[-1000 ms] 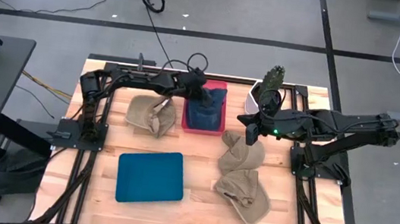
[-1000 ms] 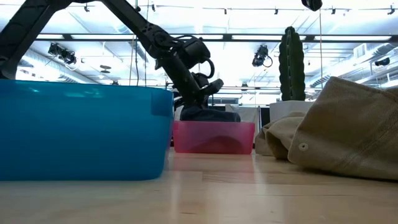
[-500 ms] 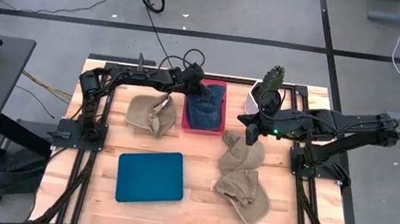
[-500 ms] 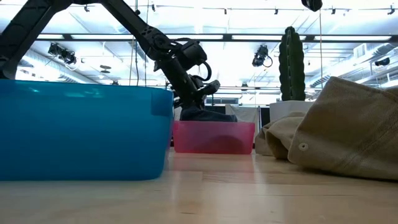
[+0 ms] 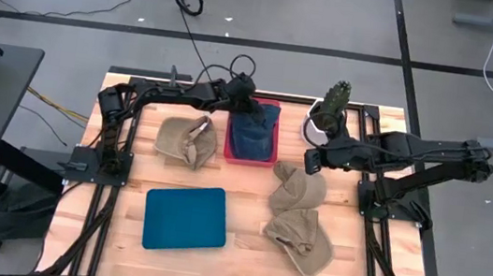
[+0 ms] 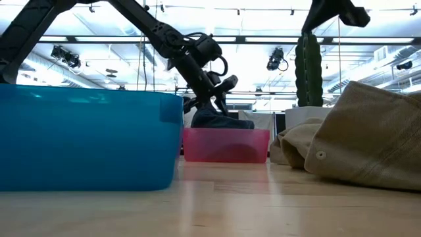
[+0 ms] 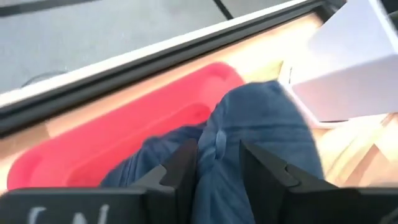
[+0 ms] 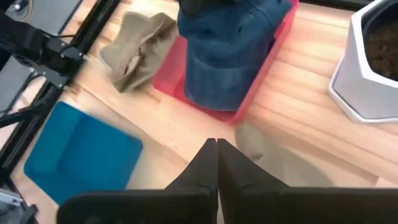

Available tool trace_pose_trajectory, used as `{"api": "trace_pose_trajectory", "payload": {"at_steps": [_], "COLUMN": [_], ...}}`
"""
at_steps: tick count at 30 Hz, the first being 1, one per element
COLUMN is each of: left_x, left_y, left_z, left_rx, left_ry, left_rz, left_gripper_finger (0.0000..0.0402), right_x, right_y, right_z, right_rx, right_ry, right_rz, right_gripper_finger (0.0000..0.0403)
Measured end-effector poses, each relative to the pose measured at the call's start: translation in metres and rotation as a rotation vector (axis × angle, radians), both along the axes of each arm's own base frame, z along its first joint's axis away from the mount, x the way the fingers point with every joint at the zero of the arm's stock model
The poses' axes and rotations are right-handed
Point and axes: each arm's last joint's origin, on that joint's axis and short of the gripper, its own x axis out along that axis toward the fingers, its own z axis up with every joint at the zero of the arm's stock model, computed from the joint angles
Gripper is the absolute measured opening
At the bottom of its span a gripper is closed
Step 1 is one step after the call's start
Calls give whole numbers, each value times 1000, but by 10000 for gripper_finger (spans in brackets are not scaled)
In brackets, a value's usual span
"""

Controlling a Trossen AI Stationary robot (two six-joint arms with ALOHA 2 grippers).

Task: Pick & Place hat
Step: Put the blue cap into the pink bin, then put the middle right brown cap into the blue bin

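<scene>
- Blue denim hat (image 5: pixel 253 135) lies in the red tray (image 5: pixel 267 159) on the table (image 5: pixel 242 251)
- left gripper (image 5: pixel 249 99) hovers above it, jaws parted, empty
- right gripper (image 5: pixel 312 162) clenched near tan hats (image 5: pixel 297 189)

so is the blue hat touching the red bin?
Touching. The right wrist view shows the blue hat sitting inside the red bin, draped over its rim.
</scene>
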Motion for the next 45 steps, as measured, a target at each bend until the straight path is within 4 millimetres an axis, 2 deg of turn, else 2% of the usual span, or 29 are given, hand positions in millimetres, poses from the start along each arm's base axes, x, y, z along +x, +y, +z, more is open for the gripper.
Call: {"api": "trace_pose_trajectory", "payload": {"at_steps": [8,16,22,29,32,38,45], "left_x": [7,14,9,-4,-14,-31,-31], "left_y": [3,5,-5,-38,-54,-77,-93], "left_z": [20,59,96,129,133,128,123], "left_rx": [53,83,101,52,22,-81,-91], "left_ry": [-12,-24,131,358,499,711,778], "left_rz": [-50,-130,-230,-349,-319,-306,-356], "left_gripper_finger": [182,222,214,177,162,143,142], "right_x": [0,-1,-8,-14,-16,-16,-16], "right_y": [0,0,1,1,1,1,2], "right_z": [0,-1,-5,-5,-6,-6,-6], "right_rx": [3,21,69,102,101,101,126], "right_ry": [-4,12,79,117,136,134,135], "right_rz": [-2,2,9,14,11,11,24], "right_gripper_finger": [0,0,13,26,27,27,27]}}
